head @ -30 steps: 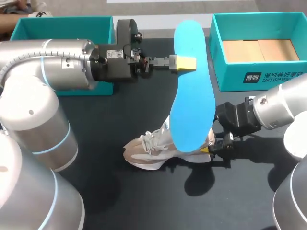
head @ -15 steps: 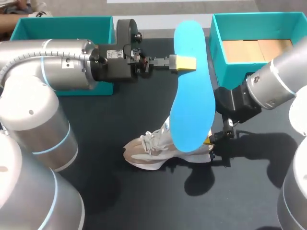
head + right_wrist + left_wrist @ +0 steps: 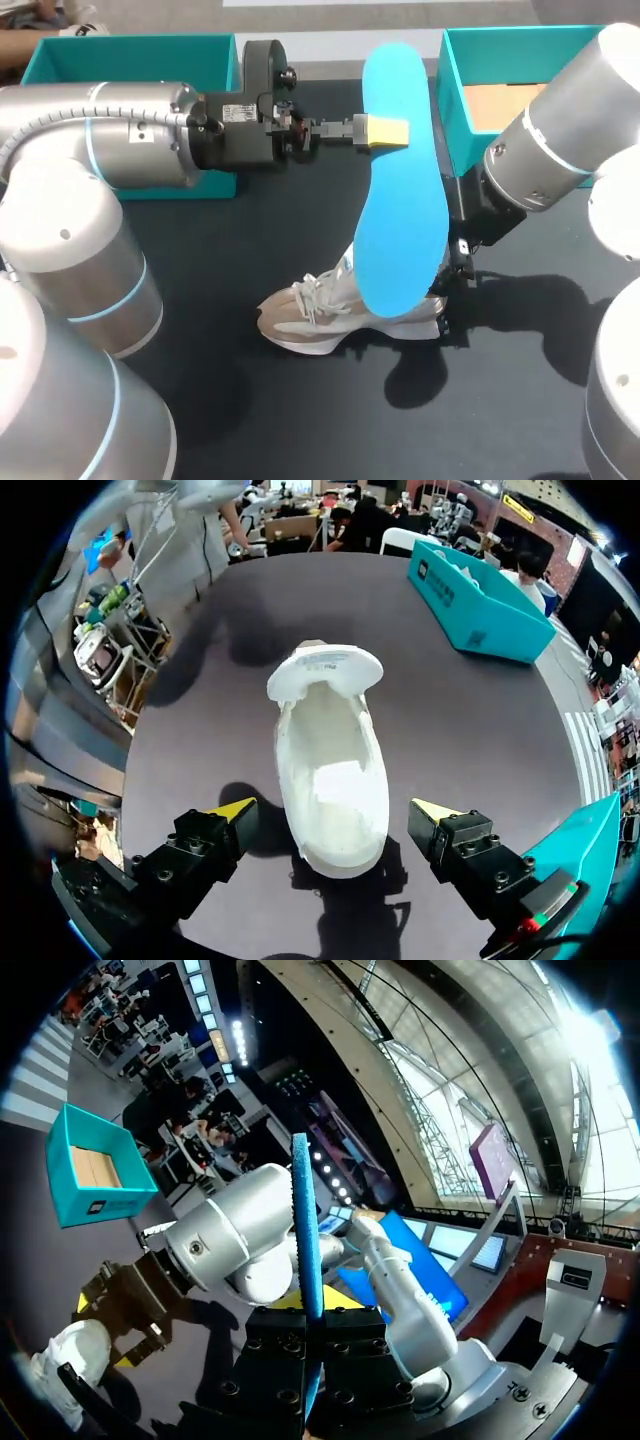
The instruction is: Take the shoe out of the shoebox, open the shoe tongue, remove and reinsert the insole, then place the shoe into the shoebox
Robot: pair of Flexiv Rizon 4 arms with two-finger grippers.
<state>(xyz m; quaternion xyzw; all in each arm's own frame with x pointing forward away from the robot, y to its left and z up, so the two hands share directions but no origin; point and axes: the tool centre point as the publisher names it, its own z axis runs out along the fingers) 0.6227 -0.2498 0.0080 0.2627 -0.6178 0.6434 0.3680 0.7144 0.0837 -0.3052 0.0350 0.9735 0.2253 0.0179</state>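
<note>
Your left end effector [image 3: 385, 132] pinches the likely light, bendy insole [image 3: 400, 200] at its 10 o'clock edge; right end effector [image 3: 338, 810], wide, straddles the heel of the soft shoe [image 3: 330, 750]: grip there.

left arm [image 3: 120, 130]: silver-grey rounded links, pale blue joint rings, ribbed grey hose, black wrist block with white label | right arm [image 3: 560, 120]: same silver, blue ring, black wrist | right gripper [image 3: 340, 815]: black screw-studded fingers [image 3: 200, 850], yellow tips
</note>
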